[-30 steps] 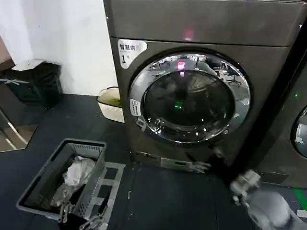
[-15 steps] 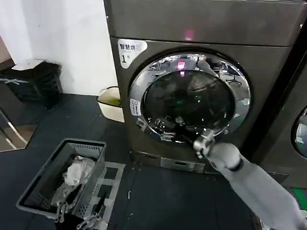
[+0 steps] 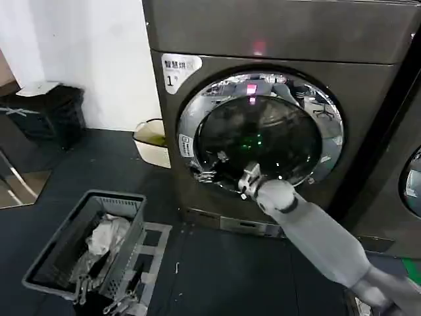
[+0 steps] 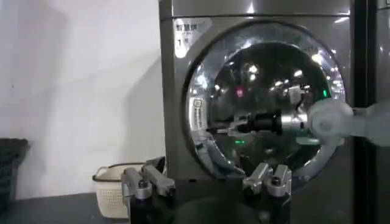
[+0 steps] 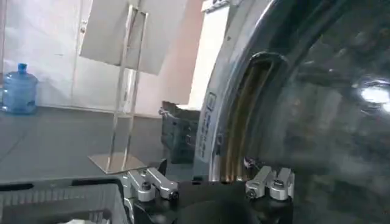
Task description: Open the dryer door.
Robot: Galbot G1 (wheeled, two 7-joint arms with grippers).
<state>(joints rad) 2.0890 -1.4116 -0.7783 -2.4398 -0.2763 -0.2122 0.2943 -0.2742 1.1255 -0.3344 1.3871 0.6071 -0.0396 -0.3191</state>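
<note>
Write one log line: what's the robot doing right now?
phase: reaching | right gripper: open, at dryer door lower left rim | door: shut | left gripper: open, held back

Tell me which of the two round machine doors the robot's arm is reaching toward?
The dryer door with the wide chrome ring, on the dryer labelled "1". The right gripper is at its lower rim; the neighbouring machine's door sits at the edge.

The right arm is a smooth light-grey tube with a rounded ball-like wrist joint and a dark seam band. The right gripper is silver metal on a black neck. The left gripper has paired silver finger blocks with dark screws on a black body.
</note>
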